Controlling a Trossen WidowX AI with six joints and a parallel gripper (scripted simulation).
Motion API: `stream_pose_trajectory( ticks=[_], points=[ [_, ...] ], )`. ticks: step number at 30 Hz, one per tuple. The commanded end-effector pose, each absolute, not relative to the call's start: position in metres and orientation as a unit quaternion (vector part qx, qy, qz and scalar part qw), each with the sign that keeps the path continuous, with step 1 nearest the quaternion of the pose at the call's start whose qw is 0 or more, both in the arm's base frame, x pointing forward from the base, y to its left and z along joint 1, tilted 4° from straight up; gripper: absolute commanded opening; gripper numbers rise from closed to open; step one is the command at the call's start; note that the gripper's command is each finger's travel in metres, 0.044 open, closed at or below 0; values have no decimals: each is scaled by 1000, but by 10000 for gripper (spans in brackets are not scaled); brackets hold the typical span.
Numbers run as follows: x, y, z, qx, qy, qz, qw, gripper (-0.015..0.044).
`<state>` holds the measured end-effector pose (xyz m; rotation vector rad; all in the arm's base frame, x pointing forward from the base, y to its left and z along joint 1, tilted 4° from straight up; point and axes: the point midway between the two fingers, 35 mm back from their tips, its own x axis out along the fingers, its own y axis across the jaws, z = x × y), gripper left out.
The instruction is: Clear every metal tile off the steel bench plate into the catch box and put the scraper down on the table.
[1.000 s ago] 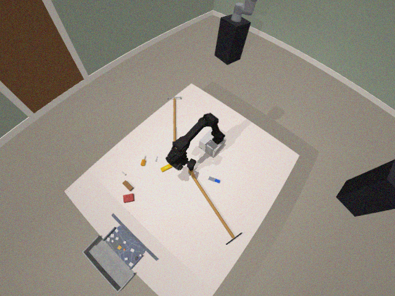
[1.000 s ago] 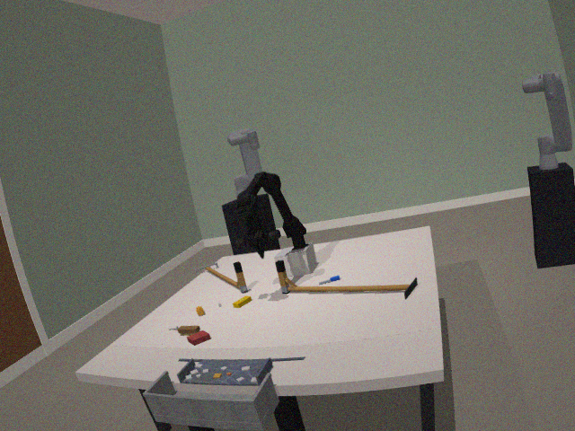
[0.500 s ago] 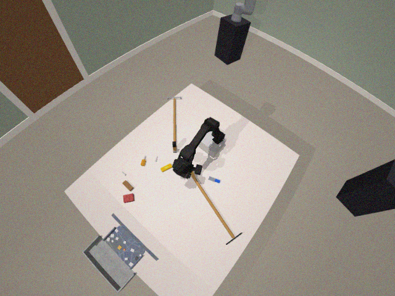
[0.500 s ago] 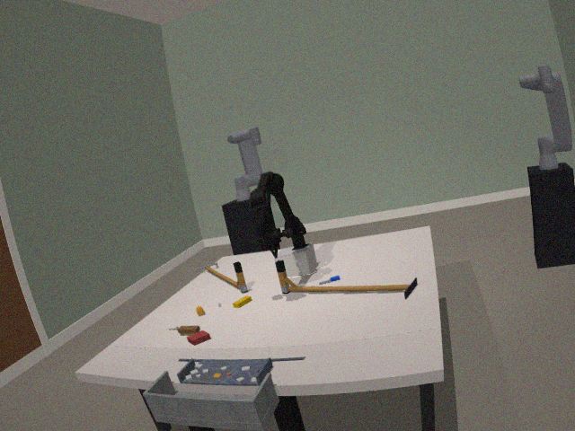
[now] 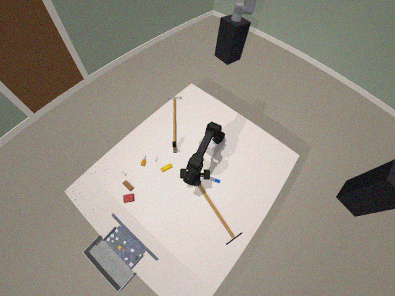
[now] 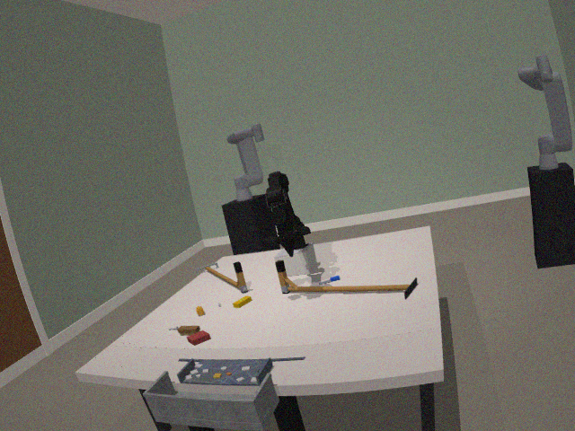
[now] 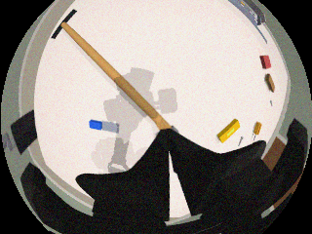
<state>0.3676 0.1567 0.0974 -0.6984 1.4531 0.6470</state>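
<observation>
My gripper (image 5: 195, 184) (image 6: 291, 254) (image 7: 169, 131) is shut and empty, above the table near the upright grip of a dark-bladed long tool. That tool's wooden shaft (image 5: 216, 211) (image 6: 348, 288) (image 7: 117, 78) lies on the table; its black-topped grip (image 6: 280, 268) stands up, mostly hidden by my fingers in the wrist view. A second long tool (image 5: 174, 121) (image 6: 223, 275) has a thin grey head and its own upright grip. The steel bench plate (image 5: 129, 235) (image 6: 256, 363) carries several white, orange and dark tiles (image 5: 119, 246) (image 6: 216, 374). The catch box (image 5: 108, 263) (image 6: 204, 410) adjoins its outer end.
A blue-and-grey object (image 5: 217, 180) (image 6: 334, 278) (image 7: 96, 125) lies near the dark-bladed tool. A yellow block (image 5: 166, 167) (image 6: 242, 302) (image 7: 228, 131), an orange piece (image 5: 143, 163), a brown block (image 5: 128, 185) and a red block (image 5: 128, 198) lie between the tools and the plate. A thin bar (image 5: 151, 252) (image 6: 290, 358) crosses the plate's inner end.
</observation>
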Motion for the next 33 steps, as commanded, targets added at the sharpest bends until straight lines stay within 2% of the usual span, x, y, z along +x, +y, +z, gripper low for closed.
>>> stream_pose_trajectory(
  ticks=[1, 33],
  points=[
    [364, 178, 97, -332, 627, 308, 634, 0],
    [294, 313, 80, -474, 542, 445, 532, 0]
  ],
)
